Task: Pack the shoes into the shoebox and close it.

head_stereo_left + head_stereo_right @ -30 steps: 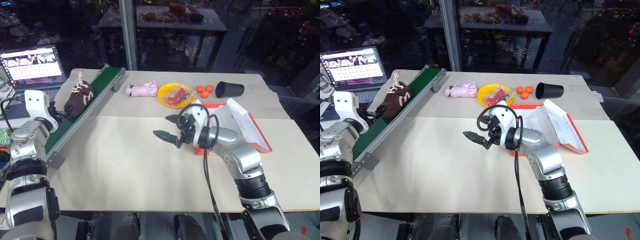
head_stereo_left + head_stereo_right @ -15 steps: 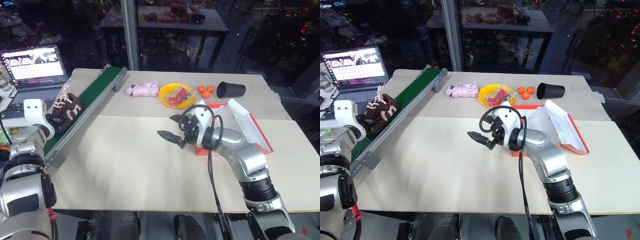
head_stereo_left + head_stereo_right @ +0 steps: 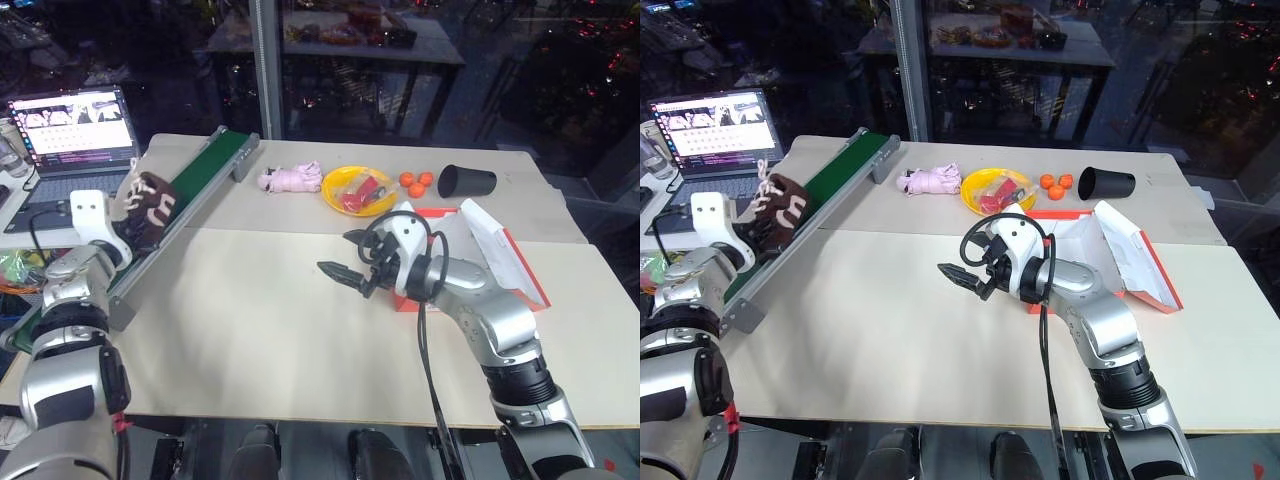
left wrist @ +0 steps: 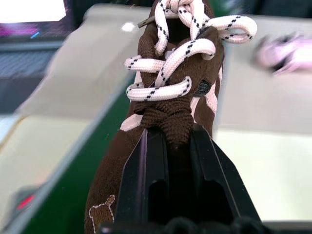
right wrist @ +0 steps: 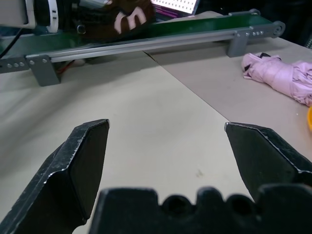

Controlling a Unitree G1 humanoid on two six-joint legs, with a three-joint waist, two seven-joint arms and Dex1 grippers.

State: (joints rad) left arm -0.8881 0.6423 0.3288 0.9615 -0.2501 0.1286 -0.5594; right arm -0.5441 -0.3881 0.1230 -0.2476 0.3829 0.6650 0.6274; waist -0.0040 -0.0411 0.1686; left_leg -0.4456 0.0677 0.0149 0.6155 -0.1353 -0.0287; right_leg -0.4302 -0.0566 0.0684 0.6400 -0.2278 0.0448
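Note:
A dark brown shoe point(image 3: 150, 203) with cream-white laces rests on the green conveyor belt point(image 3: 196, 188) at the left. My left gripper point(image 3: 126, 230) is shut on its upper part, just below the laces; in the left wrist view the black fingers point(image 4: 146, 180) pinch the brown fabric of the shoe point(image 4: 175, 97). The red-orange shoebox point(image 3: 497, 252) stands open at the right, its lid tilted back and its inside white. My right gripper point(image 3: 336, 253) hovers open and empty above the table, just left of the box.
An open laptop point(image 3: 72, 120) sits behind the conveyor. At the far side of the table point(image 3: 250, 340) lie a pink soft bundle point(image 3: 290, 180), a yellow bowl point(image 3: 357, 190), small orange balls point(image 3: 415, 181) and a tipped black cup point(image 3: 465, 181).
My left gripper has closed on the shoe and moved a little lower. The right arm has stayed in place, open.

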